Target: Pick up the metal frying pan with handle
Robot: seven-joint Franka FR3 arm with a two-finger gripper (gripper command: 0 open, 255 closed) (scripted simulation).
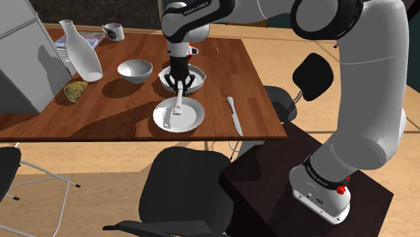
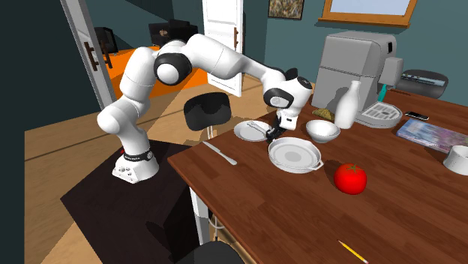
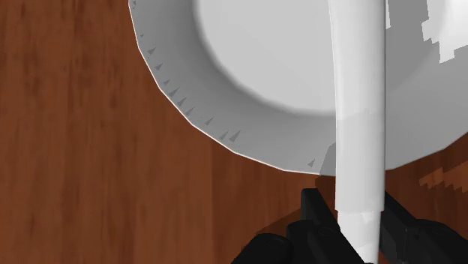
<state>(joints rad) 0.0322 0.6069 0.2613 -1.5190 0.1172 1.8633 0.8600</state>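
While your gripper (image 3: 360, 225) clasps only the handle (image 3: 358, 112) of the frying pan (image 2: 296, 155), it could swivel and strike the plate (image 1: 194, 116) near the edge of the table (image 2: 300, 217).

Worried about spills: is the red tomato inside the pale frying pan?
No, the red tomato sits on the wooden table, beside the pale frying pan.

1. The arm (image 1: 377, 101) was glossy white, with fat rounded links and dark joints.
2. Pale lettering ran along its wrist link (image 1: 198, 8).
3. A black lettered band (image 1: 322, 176) ringed its foot, with a red mark (image 1: 344, 190) at three o'clock.
4. The gripper (image 1: 180, 82) was all black.
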